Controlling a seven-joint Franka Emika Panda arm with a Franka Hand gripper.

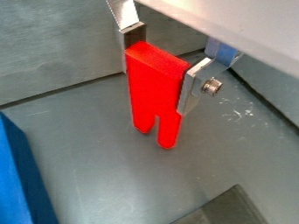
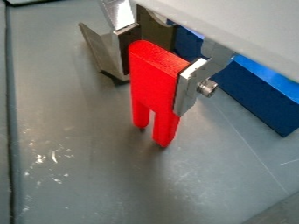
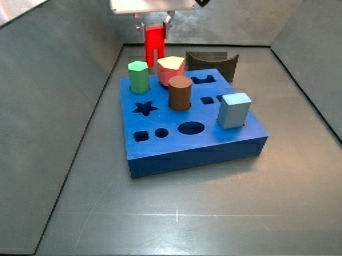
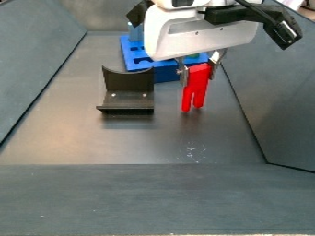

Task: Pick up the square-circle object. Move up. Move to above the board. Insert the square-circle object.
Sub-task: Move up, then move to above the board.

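Gripper (image 1: 162, 70) jaws clamp the glossy red two-pronged square-circle object (image 1: 155, 92) upright.

The grey floor (image 4: 135, 138) carries the board (image 3: 187, 140), the fixture (image 4: 124, 90) at its 12 o'clock in a side view, near the gripper (image 4: 197, 63).

The gripper (image 1: 162, 63) points straight down, its jaws closed on the square-circle object (image 1: 155, 92). One silver finger (image 1: 197, 86) presses each side of the upper body. The wrist hangs low.
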